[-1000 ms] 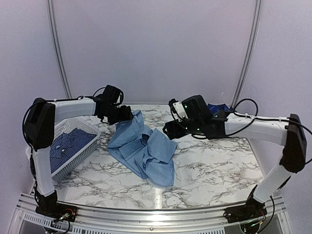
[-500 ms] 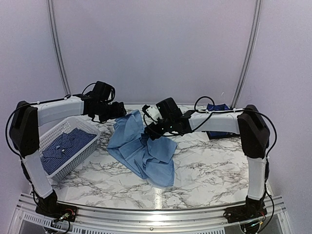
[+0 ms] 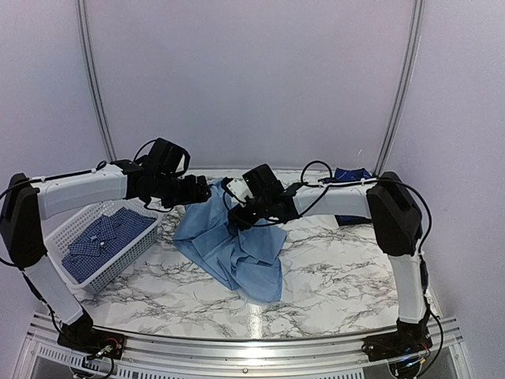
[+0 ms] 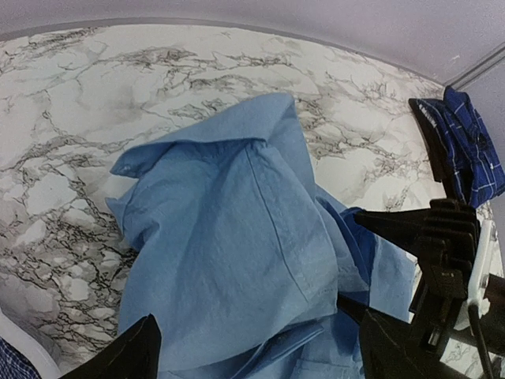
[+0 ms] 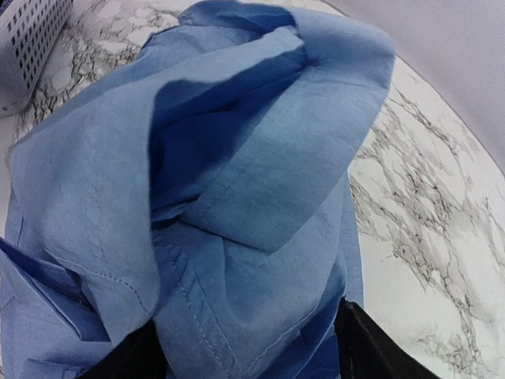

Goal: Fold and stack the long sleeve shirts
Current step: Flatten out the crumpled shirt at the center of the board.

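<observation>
- Dark plaid shirt (image 3: 353, 174) sits at the far right corner of the bench (image 3: 347, 272). The right arm covers most of it and only a strip of its top shows.
- Light blue shirt (image 3: 237, 249) lies crumpled from the middle of the far edge down toward the middle of the bench. Folds overlap, so sleeves and collar cannot be sorted out. One seamed edge and a stitched hem show in the wrist views.
- The part of the light blue shirt under both hands is covered in the top view.
- White basket (image 3: 118, 264) stands at the left edge of the bench, partly behind the left arm. Only its corner is caught in the right wrist view.
- Basket contents: one small-check blue shirt (image 3: 106, 235), lying flat with its collar visible. Whether anything lies under it cannot be told.
- Left hand (image 4: 256, 343): fingers wide apart, over the far end of the light blue shirt, nothing clamped.
- Right hand (image 5: 248, 339): fingers apart with a raised fold of the light blue shirt between them. Whether they touch the cloth is not resolvable.
- The two hands are close together, just beside each other.
</observation>
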You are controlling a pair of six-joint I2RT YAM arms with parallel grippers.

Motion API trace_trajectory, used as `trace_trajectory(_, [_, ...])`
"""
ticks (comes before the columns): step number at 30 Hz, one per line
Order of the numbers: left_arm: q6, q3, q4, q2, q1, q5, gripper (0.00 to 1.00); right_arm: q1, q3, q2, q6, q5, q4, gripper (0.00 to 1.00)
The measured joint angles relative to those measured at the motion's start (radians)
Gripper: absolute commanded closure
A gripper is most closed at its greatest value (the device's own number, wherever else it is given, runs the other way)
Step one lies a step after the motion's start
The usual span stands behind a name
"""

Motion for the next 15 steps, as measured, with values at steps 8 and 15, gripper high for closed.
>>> trace_trajectory(8, [-0.031, -0.046, -0.006, -0.001, -0.056, -0.007, 0.12, -0.015, 0.015, 0.028, 0.091, 0.085, -0.011, 1.0])
trace_trajectory(15, [-0.034, -0.046, -0.004, 0.02, -0.114, -0.025, 0.22, -0.071, -0.036, -0.058, 0.23, 0.188, -0.087, 1.0])
